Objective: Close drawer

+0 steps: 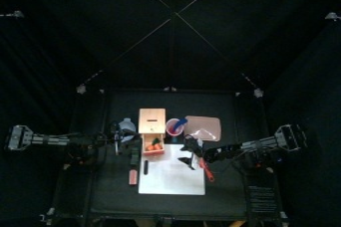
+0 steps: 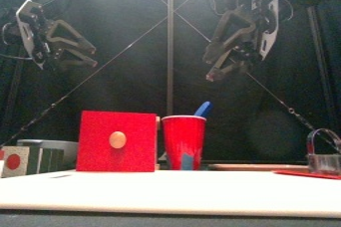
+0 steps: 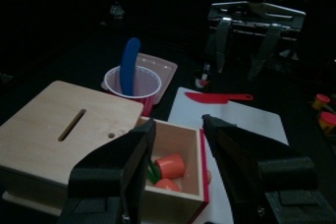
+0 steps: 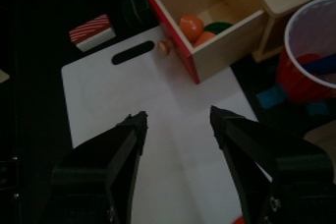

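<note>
The drawer stands pulled out of the light-tan wooden box, its red front with a round wooden knob facing the table's front edge. Orange and green pieces lie inside the drawer. My left gripper hovers open just left of the box and drawer, holding nothing. My right gripper is open above the white sheet, to the right of the drawer, not touching it. In the front view both arms hang high above the table.
A red cup with a blue spoon stands right of the box. A pinkish flat square lies further right. A red tool lies by the sheet's edge, and a small red-and-white block sits left of it.
</note>
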